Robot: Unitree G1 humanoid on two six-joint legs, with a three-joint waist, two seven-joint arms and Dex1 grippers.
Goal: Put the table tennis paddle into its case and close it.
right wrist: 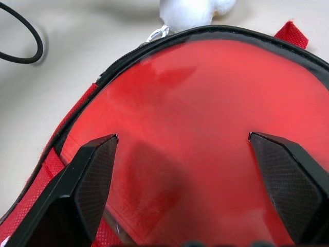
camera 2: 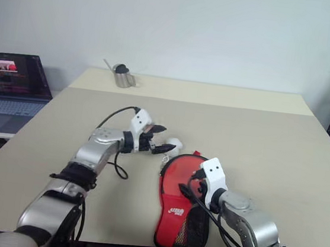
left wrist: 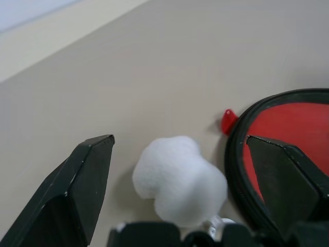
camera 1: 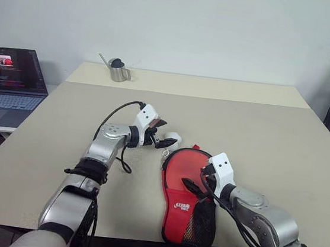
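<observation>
**Both tools wide, closing in on the case**

The worktop (camera 1: 271, 130) carries the case (camera 1: 187, 204) flat, red side up. Right tool (camera 1: 197, 178) hovers spread over it, probably to pin it. Left tool (camera 1: 162, 136), also spread, straddles the white fluffy pull (left wrist: 180, 180) at its rim. Can't make out the paddle.

Printed in white on the red side of the paddle-shaped soft zip case (camera 1: 185, 188), just above its black mesh pocket (camera 1: 201, 223): a small logo of blocky letters with a shorter line beneath, too small to spell out with certainty. Glowing on the screen of the open dark laptop (camera 1: 9, 70) beside the table: lines of text and a reddish picture, none of it legible.
</observation>
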